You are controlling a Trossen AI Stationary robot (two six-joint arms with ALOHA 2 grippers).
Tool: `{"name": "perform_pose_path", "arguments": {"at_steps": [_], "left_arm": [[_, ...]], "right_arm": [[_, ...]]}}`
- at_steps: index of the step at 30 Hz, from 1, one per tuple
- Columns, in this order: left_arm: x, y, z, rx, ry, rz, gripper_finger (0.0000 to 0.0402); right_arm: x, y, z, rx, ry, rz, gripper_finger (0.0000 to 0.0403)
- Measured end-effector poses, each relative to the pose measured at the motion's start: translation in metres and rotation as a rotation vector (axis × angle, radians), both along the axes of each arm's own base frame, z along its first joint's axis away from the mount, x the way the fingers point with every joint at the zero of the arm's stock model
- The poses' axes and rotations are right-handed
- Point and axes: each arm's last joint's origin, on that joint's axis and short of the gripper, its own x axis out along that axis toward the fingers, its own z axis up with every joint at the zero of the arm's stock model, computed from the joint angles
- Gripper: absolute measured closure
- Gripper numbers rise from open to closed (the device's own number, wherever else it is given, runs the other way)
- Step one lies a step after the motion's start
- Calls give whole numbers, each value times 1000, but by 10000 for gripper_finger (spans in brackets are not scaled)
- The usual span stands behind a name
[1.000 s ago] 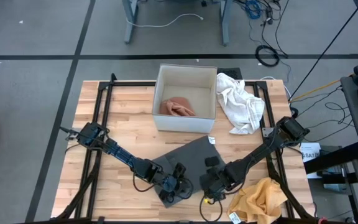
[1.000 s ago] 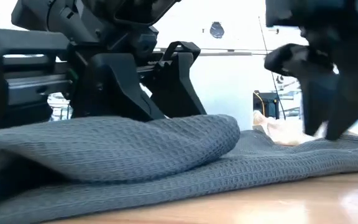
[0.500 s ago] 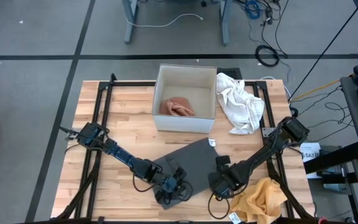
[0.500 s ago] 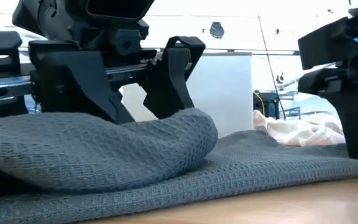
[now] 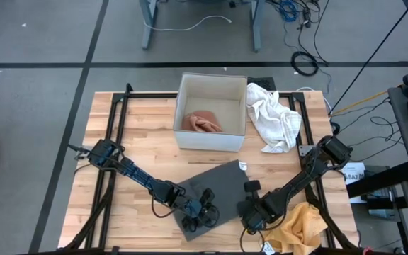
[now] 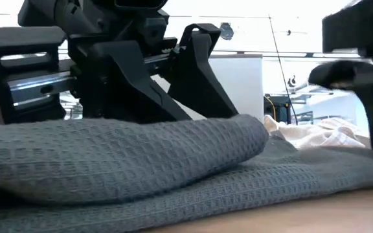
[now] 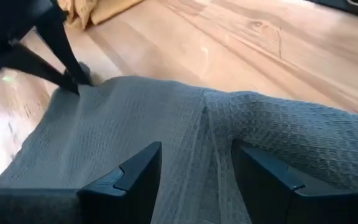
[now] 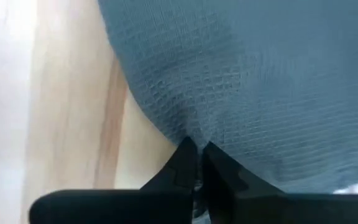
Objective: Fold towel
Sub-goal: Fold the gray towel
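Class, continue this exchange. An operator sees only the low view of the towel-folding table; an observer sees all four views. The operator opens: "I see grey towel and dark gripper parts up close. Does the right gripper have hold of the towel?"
Observer: Yes. The right wrist view shows the right gripper shut, pinching the edge of the grey towel.
Operator: And the left one?
Observer: The left gripper is open, its fingers set either side of a raised crease in the towel.
Operator: What lies beyond the towel?
Observer: From above, a white box stands farther back on the table, with a pinkish cloth inside it.
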Motion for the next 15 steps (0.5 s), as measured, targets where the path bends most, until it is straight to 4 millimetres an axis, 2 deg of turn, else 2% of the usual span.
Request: {"name": "perform_pose_path", "arguments": {"at_steps": [4, 12, 15], "left_arm": [[0, 2, -1, 6, 16, 1, 200], [0, 12, -6, 67, 66, -8, 200], [0, 13, -6, 87, 58, -25, 200]], "right_arm": [[5, 8, 13, 54, -20, 20, 398], [20, 26, 21, 378, -48, 58, 397], [23, 29, 22, 431, -67, 73, 385]]}}
